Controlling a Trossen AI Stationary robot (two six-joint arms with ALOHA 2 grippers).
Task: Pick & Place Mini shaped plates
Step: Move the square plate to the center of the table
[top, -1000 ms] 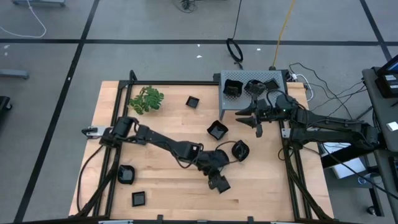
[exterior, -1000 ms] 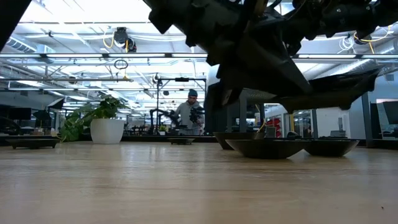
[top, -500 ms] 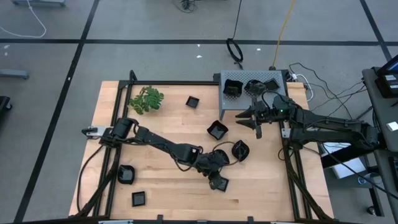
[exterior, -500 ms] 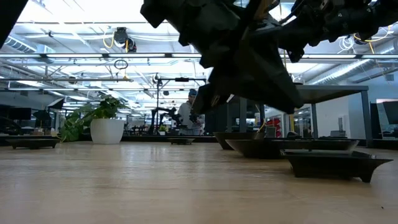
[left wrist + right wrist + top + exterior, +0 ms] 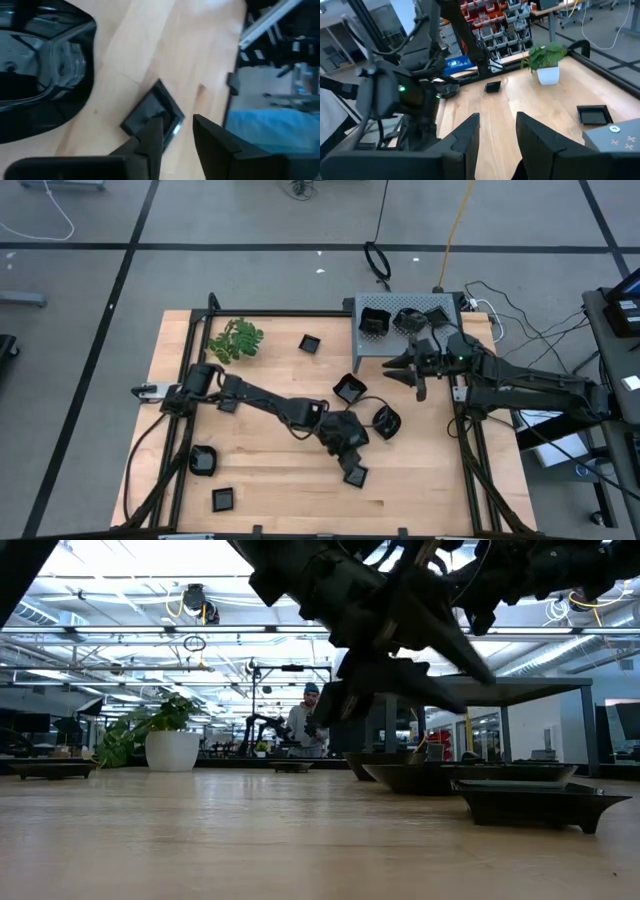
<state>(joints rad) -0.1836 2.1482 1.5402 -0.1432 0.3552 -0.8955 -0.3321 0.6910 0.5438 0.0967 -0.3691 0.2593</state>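
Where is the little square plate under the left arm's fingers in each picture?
High view: square plate, low middle, on the wood.
Low view: right side, flat on the table.
Left wrist view: centre, behind the open fingers.
Right wrist view: not visible.
Shared landmark: the round plate beside it.

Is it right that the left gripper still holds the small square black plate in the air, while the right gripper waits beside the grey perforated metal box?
Not quite. The left gripper has opened and the small square black plate lies on the wooden table, as the low view shows. The right gripper does wait beside the grey perforated metal box.
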